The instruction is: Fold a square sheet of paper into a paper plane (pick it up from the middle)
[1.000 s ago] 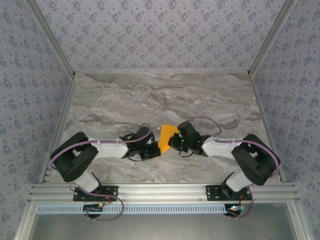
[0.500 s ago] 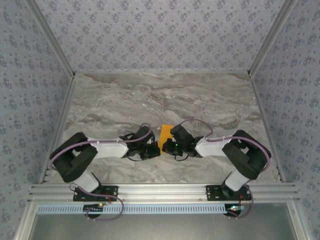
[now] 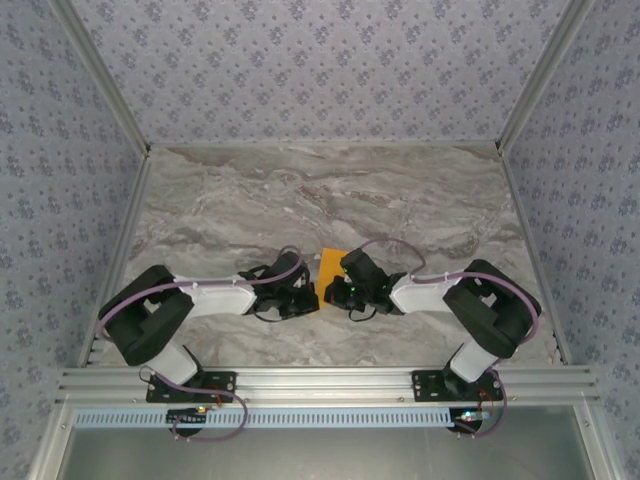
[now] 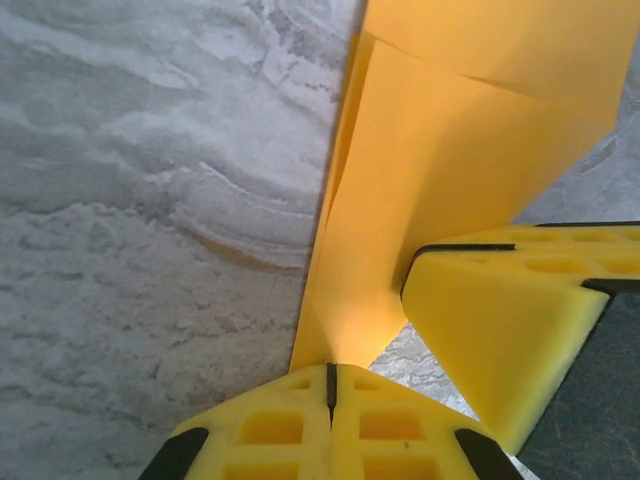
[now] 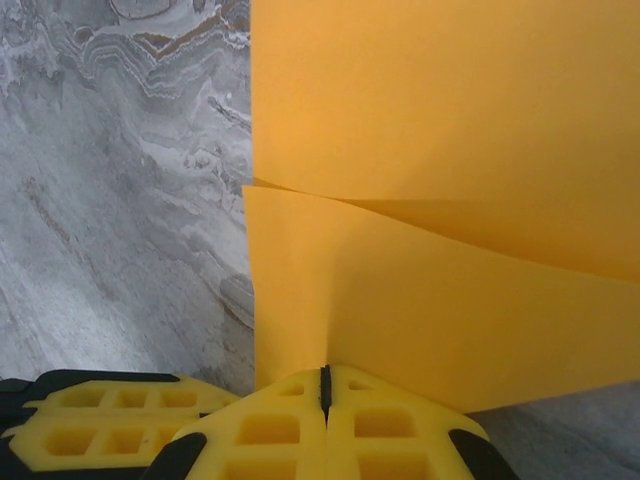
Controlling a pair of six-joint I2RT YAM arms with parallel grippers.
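So both arms are reaching inward, and the orange paper [image 3: 327,264] is sitting between them. It's roughly midway between the left and right edges of the table [image 3: 300,190], closer to the near edge than the far one. The left gripper [image 4: 330,385] is pinching the paper's edge, yellow fingers pressed flat together with the sheet sandwiched in the seam. The right gripper [image 5: 324,385] is doing the same on its side, clamping tight on the paper. The sheet isn't lying as a flat square; it's showing a crease, with one layer overlapping another. The two grippers are sitting just beside each other. Can't tell if the paper is touching the marble.
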